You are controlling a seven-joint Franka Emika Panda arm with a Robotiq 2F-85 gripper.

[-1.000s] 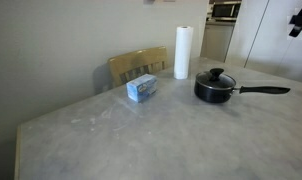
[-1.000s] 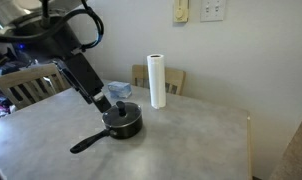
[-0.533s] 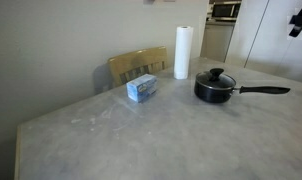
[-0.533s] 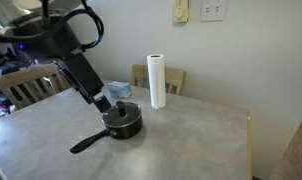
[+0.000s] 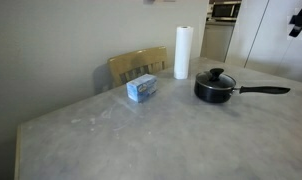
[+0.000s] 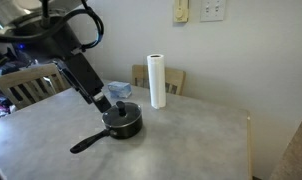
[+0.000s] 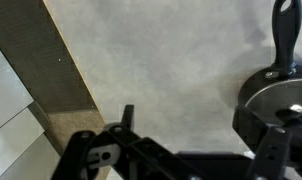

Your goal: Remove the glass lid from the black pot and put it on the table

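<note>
Glass lid (image 5: 217, 79) on black pot (image 5: 211, 94), marbled table (image 5: 141, 140)

**Table** (image 5: 141, 140): light grey top with faint, cloudy marbling in both exterior views.
**Black pot** (image 5: 213, 92): black body and black handle.
**Glass lid** (image 5: 216, 80): clear, with a black knob (image 5: 217, 72). In the wrist view its rim (image 7: 241, 100) shows pale and metallic.
**Paper-towel roll** (image 5: 182, 52): plain white.
**Box** (image 5: 142, 89): blue with white patches.
**Chair** (image 5: 137, 66): pale honey-brown wood.
**Gripper** (image 6: 102, 103): black with grey metal parts.
**Wall** (image 5: 61, 35): flat beige-grey, unpatterned.
**Dial control** (image 6: 181, 11): cream.
**Switch plate** (image 6: 212, 10): white.
</note>
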